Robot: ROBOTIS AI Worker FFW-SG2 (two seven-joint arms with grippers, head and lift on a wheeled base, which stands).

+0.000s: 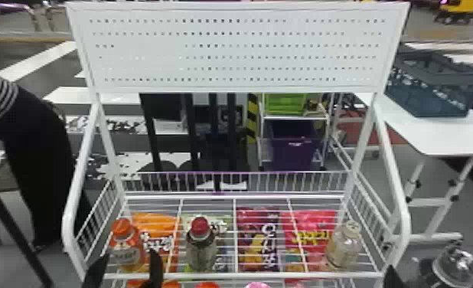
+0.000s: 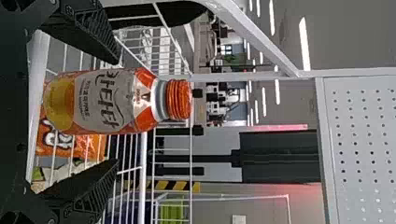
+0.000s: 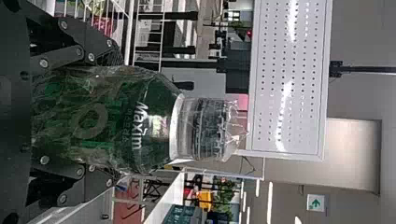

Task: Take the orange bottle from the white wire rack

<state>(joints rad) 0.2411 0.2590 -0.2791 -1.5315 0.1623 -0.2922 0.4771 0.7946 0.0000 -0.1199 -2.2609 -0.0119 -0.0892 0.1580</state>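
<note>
In the head view my left gripper (image 1: 125, 270) stands open at the rack's front left, one finger on each side of the orange bottle (image 1: 126, 251). The left wrist view has the same orange bottle (image 2: 100, 100) upright between the open fingers of my left gripper (image 2: 114, 112), with gaps visible beside it. The white wire rack (image 1: 247, 275) carries the bottle near its left end. My right gripper (image 1: 392, 277) is at the lower right, outside the rack; in the right wrist view my right gripper (image 3: 112, 115) is shut on a green plastic-wrapped bottle (image 3: 135, 121).
A red-capped dark bottle (image 1: 201, 249) and a pale bottle (image 1: 343, 247) stand farther right on the shelf. Snack bags, one of them orange (image 1: 157, 222), show beneath the wires. White side rails (image 1: 73, 214) flank the shelf; a perforated panel (image 1: 232, 49) rises above.
</note>
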